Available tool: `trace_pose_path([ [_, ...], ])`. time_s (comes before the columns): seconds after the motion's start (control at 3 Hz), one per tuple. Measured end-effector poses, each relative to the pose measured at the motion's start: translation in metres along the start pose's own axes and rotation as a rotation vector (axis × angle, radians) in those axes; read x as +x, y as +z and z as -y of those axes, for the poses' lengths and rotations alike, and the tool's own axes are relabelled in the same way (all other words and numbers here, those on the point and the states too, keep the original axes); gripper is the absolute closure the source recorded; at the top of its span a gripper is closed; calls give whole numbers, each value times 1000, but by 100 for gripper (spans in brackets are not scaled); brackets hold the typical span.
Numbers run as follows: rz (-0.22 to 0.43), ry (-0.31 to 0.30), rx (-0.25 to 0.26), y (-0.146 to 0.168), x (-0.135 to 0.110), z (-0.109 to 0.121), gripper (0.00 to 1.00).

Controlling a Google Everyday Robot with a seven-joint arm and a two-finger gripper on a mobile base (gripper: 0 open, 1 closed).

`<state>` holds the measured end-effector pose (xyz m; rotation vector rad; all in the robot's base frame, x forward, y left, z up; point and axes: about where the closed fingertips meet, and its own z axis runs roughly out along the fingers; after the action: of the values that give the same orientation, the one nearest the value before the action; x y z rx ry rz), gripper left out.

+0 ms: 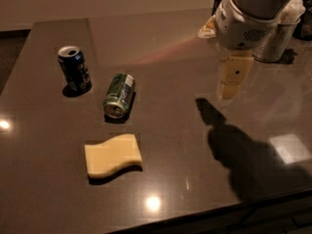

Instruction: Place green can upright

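The green can [119, 95] lies on its side on the table [48, 194], at 9 o'clock from the pincer [229, 90], with its long axis running 1 to 7 o'clock; the pincer's state cannot be told.
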<state>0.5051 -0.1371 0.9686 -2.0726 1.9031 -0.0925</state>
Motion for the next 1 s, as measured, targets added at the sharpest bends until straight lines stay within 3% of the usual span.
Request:
trace_pose_path([
  [0.67, 102, -308, -11, 23, -67, 29, 0],
  [1.0, 106, -454, -54, 42, -96, 35, 0],
])
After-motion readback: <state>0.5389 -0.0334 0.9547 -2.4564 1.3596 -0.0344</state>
